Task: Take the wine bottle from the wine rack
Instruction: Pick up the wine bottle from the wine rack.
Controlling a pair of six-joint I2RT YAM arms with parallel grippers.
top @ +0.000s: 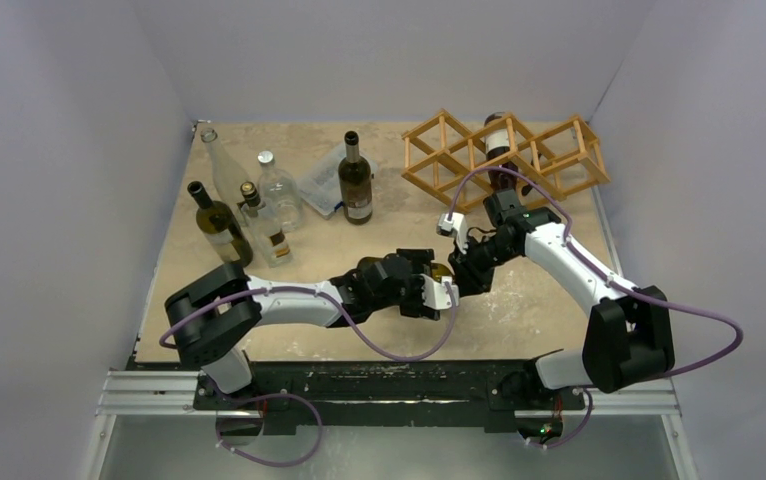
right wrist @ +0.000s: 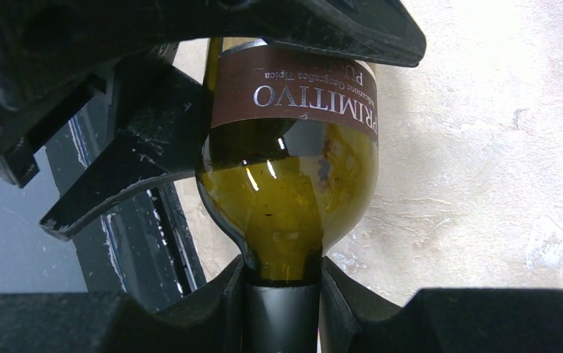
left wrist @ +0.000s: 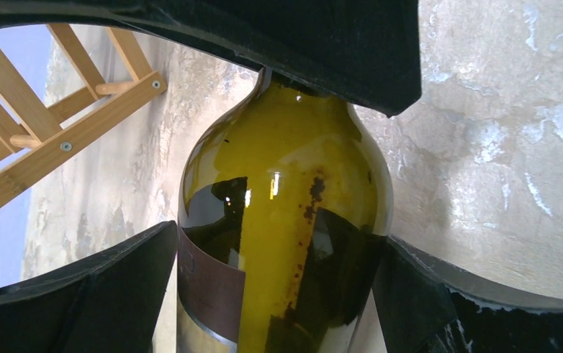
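Observation:
An olive-green wine bottle (top: 440,270) with a brown label hangs above the middle of the table, clear of the wine rack (top: 504,160). My right gripper (top: 459,262) is shut on its black-capped neck (right wrist: 282,309). The glass shoulder (right wrist: 293,198) bulges just past those fingers. My left gripper (top: 437,287) straddles the bottle's wide body (left wrist: 286,169), jaws spread almost fully. Its fingertips (left wrist: 153,250) do not yet press against the glass. A corner of the rack (left wrist: 36,140) shows at the upper left of the left wrist view.
A second dark bottle (top: 500,135) lies in the rack's middle cell. Several bottles stand at the back left, among them a dark one (top: 221,225) and a clear one (top: 281,190). A dark bottle (top: 355,180) stands beside a clear plastic box (top: 321,182).

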